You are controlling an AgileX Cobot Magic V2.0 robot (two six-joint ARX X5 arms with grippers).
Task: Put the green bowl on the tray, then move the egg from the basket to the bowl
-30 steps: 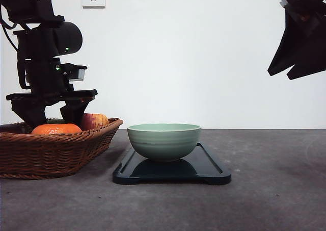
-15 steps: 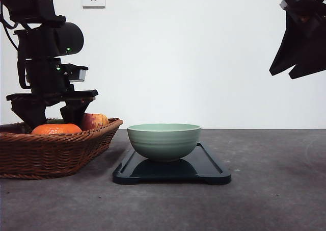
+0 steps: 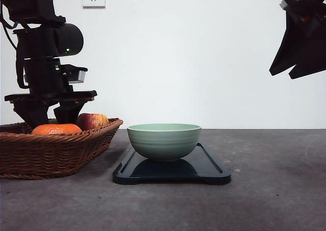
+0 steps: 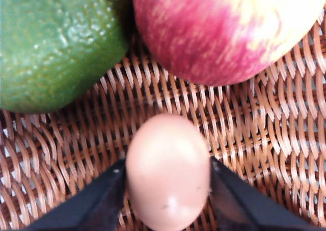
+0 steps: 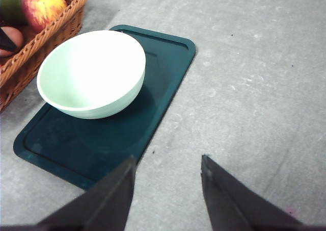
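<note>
Left gripper (image 4: 165, 190) clamps one smooth pale-brown egg (image 4: 167, 170) just above the woven wicker basket (image 4: 265, 139) floor. Alongside: one red-yellow apple (image 4: 224, 29), one pebbled green fruit (image 4: 56, 42), one orange (image 3: 56, 129). One ridged green bowl (image 3: 164, 140) sits on one glossy dark tray (image 3: 209, 167). Right gripper (image 5: 167, 190) hangs spread above the grey surface (image 5: 254, 88).

bowl (image 3: 163, 140): on the tray (image 3: 209, 165), toward its basket end
basket (image 3: 48, 152): left of the tray, just beside it
egg (image 4: 168, 171): in the basket, near the apple (image 4: 224, 29)
</note>
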